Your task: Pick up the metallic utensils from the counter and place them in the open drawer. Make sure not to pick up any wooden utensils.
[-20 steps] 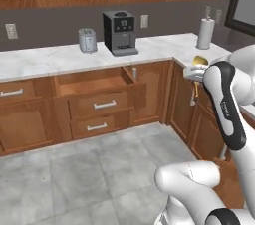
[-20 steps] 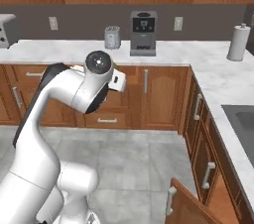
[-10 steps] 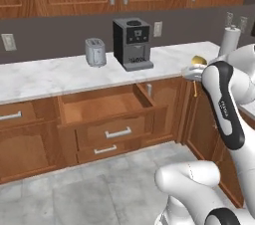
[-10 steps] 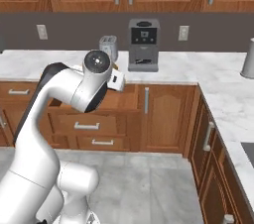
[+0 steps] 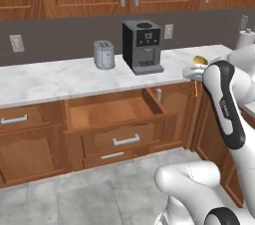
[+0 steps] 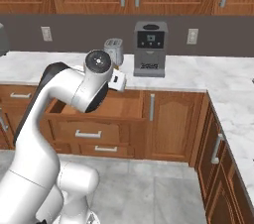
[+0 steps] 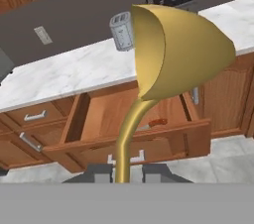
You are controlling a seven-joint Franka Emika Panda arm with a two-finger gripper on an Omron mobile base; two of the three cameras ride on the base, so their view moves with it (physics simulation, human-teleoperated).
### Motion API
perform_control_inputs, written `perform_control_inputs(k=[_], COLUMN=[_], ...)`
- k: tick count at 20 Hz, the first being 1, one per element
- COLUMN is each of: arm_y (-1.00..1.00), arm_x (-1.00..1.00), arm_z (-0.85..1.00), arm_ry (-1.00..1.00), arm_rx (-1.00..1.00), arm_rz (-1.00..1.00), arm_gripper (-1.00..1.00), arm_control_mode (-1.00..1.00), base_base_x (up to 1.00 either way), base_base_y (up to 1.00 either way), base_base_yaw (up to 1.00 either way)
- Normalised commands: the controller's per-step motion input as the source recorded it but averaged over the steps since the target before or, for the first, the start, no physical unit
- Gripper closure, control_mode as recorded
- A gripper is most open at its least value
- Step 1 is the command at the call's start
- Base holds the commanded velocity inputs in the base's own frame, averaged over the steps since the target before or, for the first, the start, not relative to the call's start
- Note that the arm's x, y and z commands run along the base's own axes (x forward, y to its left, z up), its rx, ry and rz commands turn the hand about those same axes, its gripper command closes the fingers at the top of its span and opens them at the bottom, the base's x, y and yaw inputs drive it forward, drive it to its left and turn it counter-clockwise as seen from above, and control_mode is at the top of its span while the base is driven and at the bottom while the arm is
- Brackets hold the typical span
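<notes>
The base has driven nearer, so the open drawer is now just beyond the fingers, which clench the gold spoon by its handle. The hand view shows something reddish, perhaps a utensil, lying inside; the base views hide it.

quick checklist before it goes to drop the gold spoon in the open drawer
1. Grip: gripper shut on the shiny gold spoon by its handle: ok.
2. Wide brown wooden drawer pulled open: ok.
3. Room inside: a reddish-handled utensil lies there, light floor beside it bare: ok.
4. Gripper over the drawer: not ok, it is short of it.
5. Grey toaster and black coffee machine stand back from the drawer: ok.
</notes>
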Motion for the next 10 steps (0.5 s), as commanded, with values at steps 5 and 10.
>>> perform_control_inputs(k=[5, 10], arm_y=[0.0, 0.0], arm_x=[0.0, 0.0], arm_z=[0.0, 0.0], arm_ry=[0.0, 0.0], arm_rx=[0.0, 0.0], arm_rz=[0.0, 0.0], arm_gripper=[1.0, 1.0], arm_control_mode=[1.0, 1.0], base_base_x=[0.33, 0.64], base_base_y=[0.22, 0.19], base_base_yaw=[0.13, 0.1])
